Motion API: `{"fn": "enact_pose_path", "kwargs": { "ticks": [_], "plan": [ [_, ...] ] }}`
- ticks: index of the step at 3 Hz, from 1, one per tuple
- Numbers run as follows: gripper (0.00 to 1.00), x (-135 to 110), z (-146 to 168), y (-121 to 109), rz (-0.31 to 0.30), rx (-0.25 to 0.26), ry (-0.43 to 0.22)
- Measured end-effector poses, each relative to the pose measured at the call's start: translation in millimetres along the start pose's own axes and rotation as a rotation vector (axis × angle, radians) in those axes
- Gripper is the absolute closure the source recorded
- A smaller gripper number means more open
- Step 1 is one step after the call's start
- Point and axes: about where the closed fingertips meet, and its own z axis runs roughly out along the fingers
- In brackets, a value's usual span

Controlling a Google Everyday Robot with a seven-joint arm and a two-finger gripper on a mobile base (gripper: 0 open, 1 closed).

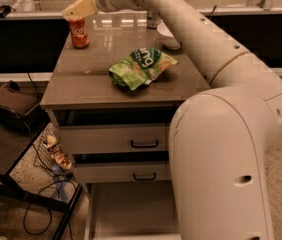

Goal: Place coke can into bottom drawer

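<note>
The coke can (79, 34) stands upright at the back left corner of the cabinet top (81, 81). It is orange-red with white script. My gripper (75, 10) is right above the can's top, with its cream fingers reaching left over it. My white arm sweeps in from the lower right and covers much of the view. The bottom drawer (131, 211) is pulled out at floor level. Its grey floor shows and the arm hides its right part.
A green chip bag (140, 66) lies mid cabinet top. A white bowl (167, 35) and a silver-grey can (153, 19) stand at the back. Two upper drawers with black handles (144, 144) are shut. A dark stand and cables (11, 184) sit at the left.
</note>
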Motion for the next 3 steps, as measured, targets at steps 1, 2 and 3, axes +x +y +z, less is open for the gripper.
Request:
{"fn": "enact_pose_path", "kwargs": {
  "ticks": [1,2,3],
  "plan": [
    [0.0,47,35,-24,0.075,0.014,-0.004],
    [0.0,74,57,-41,0.118,0.028,0.001],
    [0.0,82,84,-42,0.149,0.011,-0.025]
  ]
}}
